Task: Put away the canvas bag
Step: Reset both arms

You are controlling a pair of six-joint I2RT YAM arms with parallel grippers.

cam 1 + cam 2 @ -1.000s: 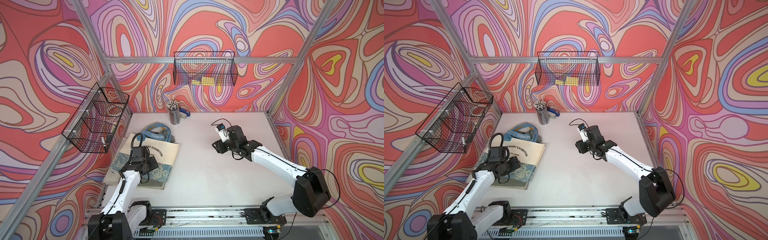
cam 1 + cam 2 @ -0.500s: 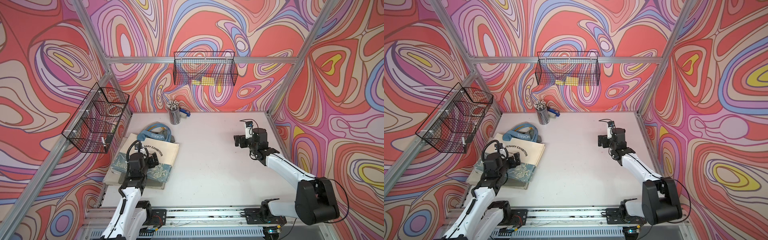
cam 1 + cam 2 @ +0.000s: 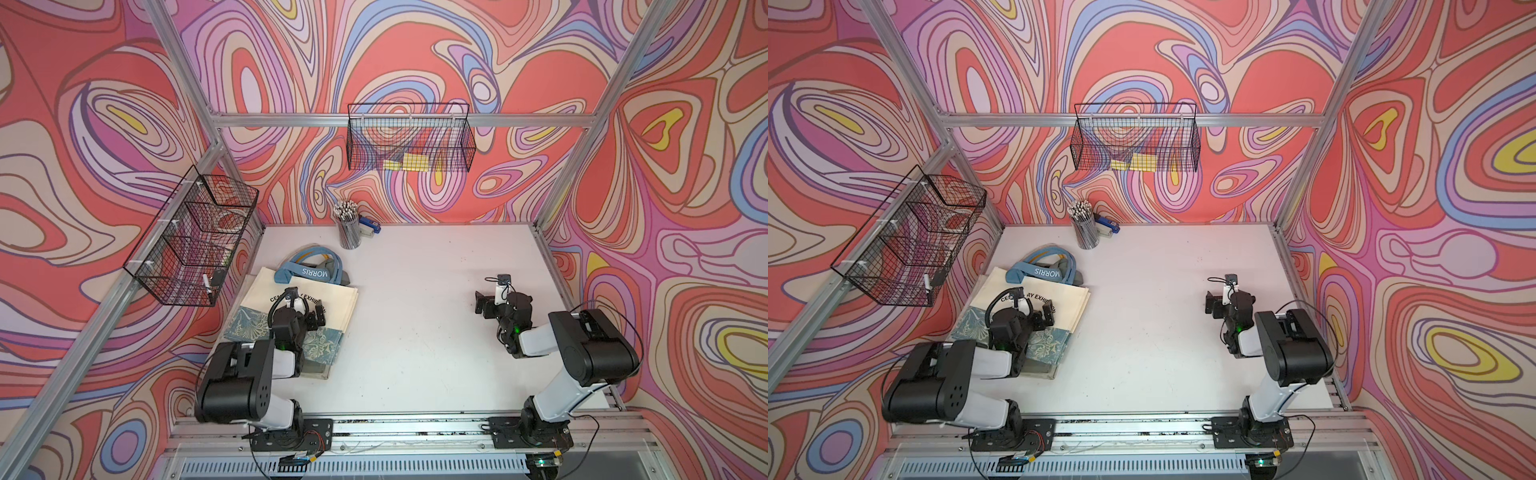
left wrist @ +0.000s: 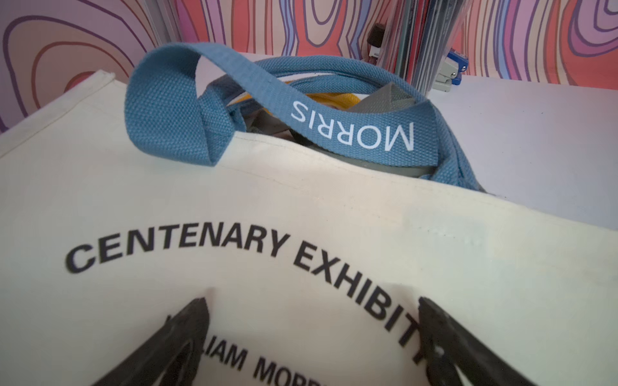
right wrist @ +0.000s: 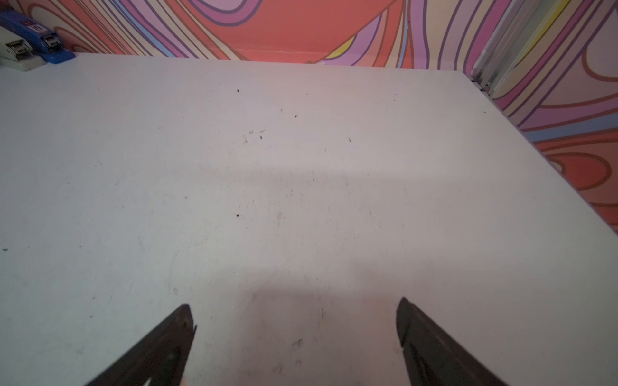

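Over the last second both arms have folded back toward their bases at 6 o'clock, and both sets of jaws have spread wide. The left gripper (image 4: 311, 304) had been stretched out over the bag. It now sits drawn back above the printed face, released and with nothing between its fingers. Whether it brushes the cloth cannot be told. The right gripper (image 5: 296, 305) has left the middle of the table for the 3 o'clock side, where it hangs over bare surface, equally slack and empty.

The cream canvas bag with black lettering (image 3: 336, 307) has not shifted. It lies flat at 9 o'clock on a low pile of folded fabric, and its blue webbing handles (image 3: 309, 272) are bunched toward 10 o'clock. Yellow and grey straps show under the handles in the left wrist view. A teal leaf-patterned panel (image 3: 328, 347) shows at the pile's near edge; whether it belongs to the same bag is unclear.

With the bag let go and both arms retreating, the put-away looks finished, and this is probably the return to rest.

The white tabletop (image 3: 415, 332) is matte, lightly scuffed and speckled. A clear cup of pencils (image 3: 348, 232) stands at 11 o'clock against the back wall, with a blue stapler (image 3: 370, 226) just beside it. A black wire basket (image 3: 411, 141) holding yellow pads (image 3: 413, 162) hangs at 12 o'clock. A second, divided wire basket (image 3: 195, 241) hangs on the wall at 9 to 10 o'clock. Swirl-patterned walls in red, pink and lilac enclose three sides.
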